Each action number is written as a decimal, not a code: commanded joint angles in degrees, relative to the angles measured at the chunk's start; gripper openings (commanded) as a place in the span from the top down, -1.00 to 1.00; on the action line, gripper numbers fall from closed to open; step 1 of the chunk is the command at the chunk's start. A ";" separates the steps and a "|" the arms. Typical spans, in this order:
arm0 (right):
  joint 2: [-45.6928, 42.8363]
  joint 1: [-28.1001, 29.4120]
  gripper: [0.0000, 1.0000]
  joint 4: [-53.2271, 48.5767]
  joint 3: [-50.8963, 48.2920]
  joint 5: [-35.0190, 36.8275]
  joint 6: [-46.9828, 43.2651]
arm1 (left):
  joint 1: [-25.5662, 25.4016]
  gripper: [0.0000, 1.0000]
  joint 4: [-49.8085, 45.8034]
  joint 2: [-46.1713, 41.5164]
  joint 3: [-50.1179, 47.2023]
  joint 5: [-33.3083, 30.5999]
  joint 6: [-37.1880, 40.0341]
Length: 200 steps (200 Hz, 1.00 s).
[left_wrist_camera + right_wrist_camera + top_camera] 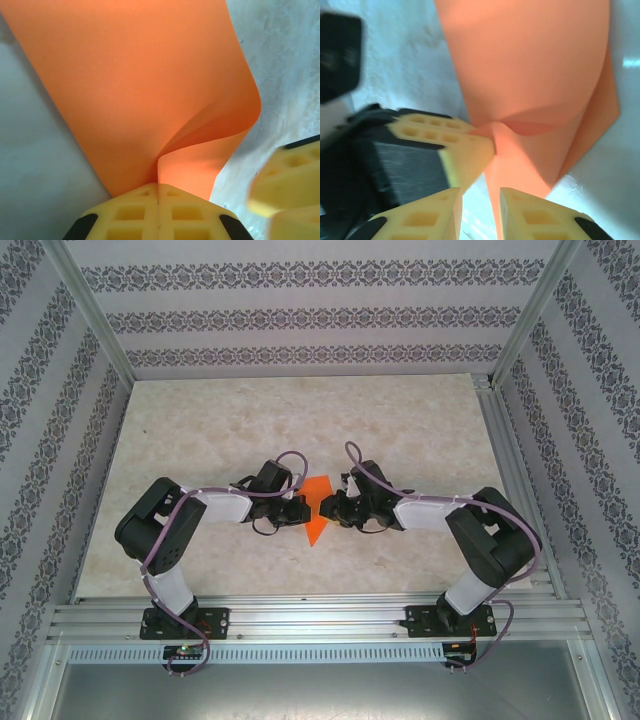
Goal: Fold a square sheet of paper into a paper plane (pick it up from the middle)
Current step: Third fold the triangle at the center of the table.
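Right now, 2 black and white robot arms (190, 515) reach toward each other over the middle of a pale, marbled table top (400, 420). A thin, bright orange sheet of paper (316, 528) sits right between their tips. From above, the left claw (303, 510) is on one side of the paper and the right claw (332, 508) is on the other, very near each other. One pointed corner of the paper sticks out toward the near edge of the table.

From the left wrist, the left claw (158, 187) is closed tight. Its 2 blocky yellow fingers (130, 212) press flat together, and the paper (150, 90) is pinched in the line where they meet. Most of the paper spreads out wide and smooth beyond the fingers. Its right side bends over in a soft curl that runs down into the pinch. A blurry yellow finger (287, 182) of the right claw is just beside the paper's lower right edge.

From the right wrist, the left claw (490, 142) comes in from the left, and its tips bite the paper (530, 65) at a small dent. The right claw (481, 195) is open a little, with a narrow gap between its 2 yellow fingers (540, 217). A low strip of the paper hangs down into that gap, close to the finger on the right of that picture. The claw is not squeezing the paper. I cannot tell if the paper touches that finger.
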 commanded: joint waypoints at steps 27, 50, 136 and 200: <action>1.65 -2.00 0.49 -2.70 3.84 -1.84 -4.44 | -0.31 0.90 -1.35 -0.66 -1.48 -1.92 -0.34; 3.64 -2.05 0.49 -1.66 4.70 -2.53 -4.29 | -0.37 0.90 -1.16 -0.97 -1.88 -2.16 -0.56; 9.18 -2.55 0.48 -1.70 4.21 -1.90 -5.94 | -0.31 0.91 -0.98 -0.49 -2.47 -2.13 -0.85; 3.17 -5.59 0.45 -2.44 4.15 -4.08 -6.67 | -0.34 0.92 -0.15 -1.71 -3.55 -2.71 -1.52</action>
